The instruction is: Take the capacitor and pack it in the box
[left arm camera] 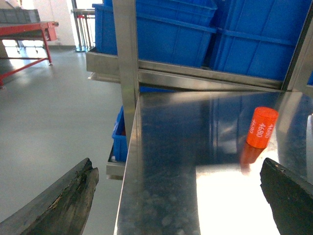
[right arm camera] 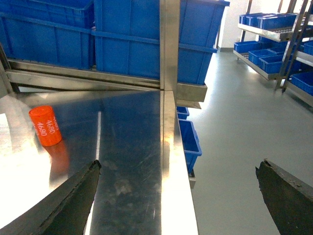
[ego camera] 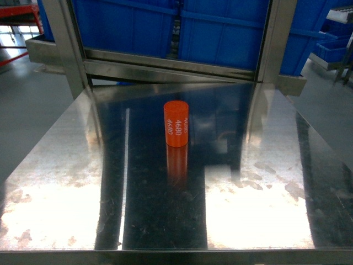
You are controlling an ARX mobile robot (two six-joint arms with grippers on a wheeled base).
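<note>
The left gripper [left arm camera: 178, 196] has its black fingers spread wide, holding nothing. The small orange cylindrical capacitor [ego camera: 176, 123] stands upright mid-way on the shiny steel table [ego camera: 66, 165], untouched. The right gripper [right arm camera: 178, 196] is likewise spread and empty. Only the wrist views show grippers; blue plastic bins [ego camera: 220, 33] sit behind.

Shiny steel table [ego camera: 66, 182], blue bins [ego camera: 220, 33] behind, grey floor [right arm camera: 234, 137].

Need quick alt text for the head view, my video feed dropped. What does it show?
An orange capacitor marked 4680 stands upright, alone, near the middle of a shiny steel table, its reflection below it. Behind the table, blue bins sit on a steel rack. Neither arm nor the box appears in this view.
</note>
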